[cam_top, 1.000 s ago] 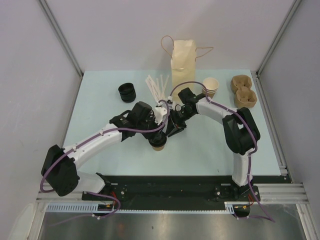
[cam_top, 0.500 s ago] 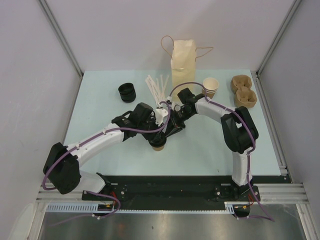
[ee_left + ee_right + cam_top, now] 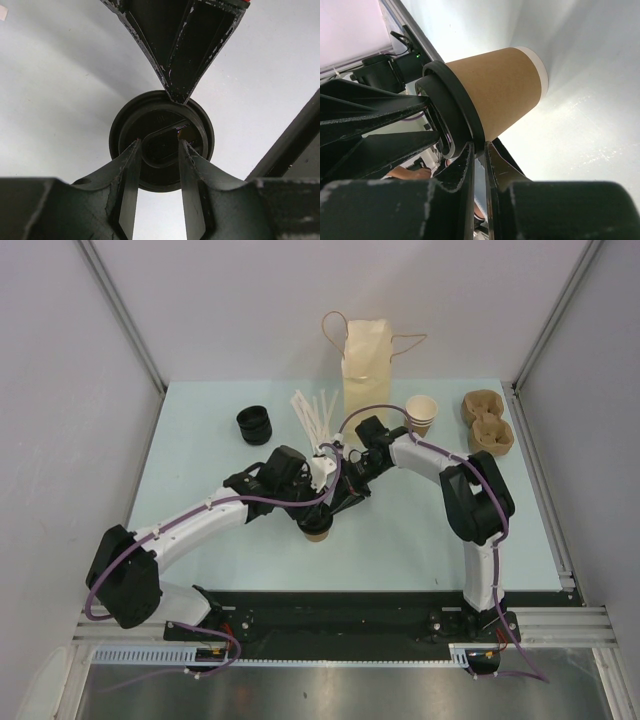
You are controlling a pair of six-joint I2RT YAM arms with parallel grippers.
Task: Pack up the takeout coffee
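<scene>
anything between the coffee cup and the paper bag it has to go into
Yes. The right arm's wrist sits on the line from the takeout coffee to the paper bag, and white stirrers lie just left of that line.

No text can be read (embossing on the lid of the takeout coffee is illegible).

The takeout coffee stands mid-desk, nearer than the paper bag. Stacked lids sit far left; stacked cups and cup carrier right of the bag.
</scene>
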